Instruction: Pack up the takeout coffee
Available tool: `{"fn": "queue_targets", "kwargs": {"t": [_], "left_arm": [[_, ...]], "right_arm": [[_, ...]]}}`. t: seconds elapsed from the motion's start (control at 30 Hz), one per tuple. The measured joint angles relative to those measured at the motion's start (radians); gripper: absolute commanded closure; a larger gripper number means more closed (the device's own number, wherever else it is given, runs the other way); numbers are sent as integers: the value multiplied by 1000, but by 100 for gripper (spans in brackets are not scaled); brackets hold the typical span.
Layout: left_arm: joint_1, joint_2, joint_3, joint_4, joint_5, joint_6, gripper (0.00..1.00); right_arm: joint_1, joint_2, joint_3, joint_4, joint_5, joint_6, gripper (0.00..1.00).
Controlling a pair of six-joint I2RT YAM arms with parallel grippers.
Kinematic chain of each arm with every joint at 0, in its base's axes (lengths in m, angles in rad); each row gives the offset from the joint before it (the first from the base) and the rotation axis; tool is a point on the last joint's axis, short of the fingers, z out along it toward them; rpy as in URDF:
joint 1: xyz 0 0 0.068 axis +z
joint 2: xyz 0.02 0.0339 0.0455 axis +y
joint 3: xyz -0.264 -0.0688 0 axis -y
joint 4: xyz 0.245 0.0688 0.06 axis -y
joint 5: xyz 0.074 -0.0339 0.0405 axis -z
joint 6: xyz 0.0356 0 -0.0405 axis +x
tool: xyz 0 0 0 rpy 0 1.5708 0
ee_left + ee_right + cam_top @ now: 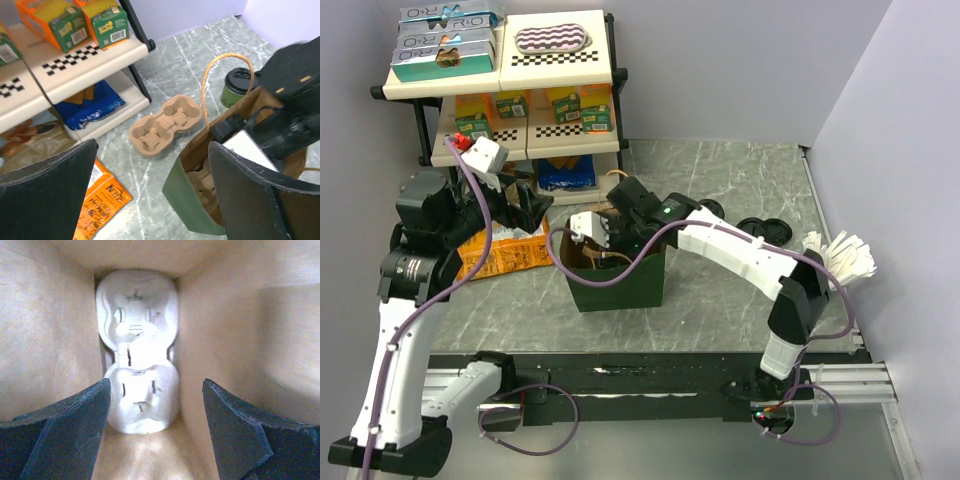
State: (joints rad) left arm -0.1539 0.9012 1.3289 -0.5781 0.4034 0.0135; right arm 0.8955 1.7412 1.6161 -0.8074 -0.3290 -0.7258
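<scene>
I hold the right gripper [156, 390] spread and empty over the carrier [137, 330], flat in the bag [186, 200] to seat the coffee [239, 87]; left gripper [152, 150] wide, empty.

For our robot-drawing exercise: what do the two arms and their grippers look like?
The left arm and right arm have white shells, black joints and purple cables. Each gripper's fingers are flat, black wedges. A green light shows on the right arm.

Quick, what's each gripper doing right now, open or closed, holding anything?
Left gripper: open, holding nothing.
Right gripper: open, empty, inside the paper bag.
</scene>
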Motion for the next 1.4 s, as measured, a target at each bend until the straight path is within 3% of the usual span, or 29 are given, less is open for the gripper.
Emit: {"fn": "queue_targets", "kwargs": {"t": [0.43, 0.57, 0.7, 0.87, 1.17, 1.23, 1.4], "left_arm": [[56, 111, -80, 24, 110, -153, 2], [51, 145, -82, 24, 152, -175, 3], [15, 171, -70, 7, 214, -101, 5], [0, 269, 38, -68, 294, 63, 10], [-37, 459, 137, -269, 431, 315, 25], [-55, 480, 137, -298, 440, 341, 31], [-89, 498, 137, -325, 452, 367, 60]], "right_arm": [[1, -193, 84, -23, 67, 31, 20], [-4, -275, 85, -14, 108, 37, 25], [-61, -338, 94, -12, 80, 39, 27], [-202, -281, 218, -89, -16, 35, 24], [-219, -194, 160, -152, -140, -5, 29], [-219, -192, 142, -151, -154, -7, 34], [-219, -178, 124, -137, -174, -24, 55]]}}
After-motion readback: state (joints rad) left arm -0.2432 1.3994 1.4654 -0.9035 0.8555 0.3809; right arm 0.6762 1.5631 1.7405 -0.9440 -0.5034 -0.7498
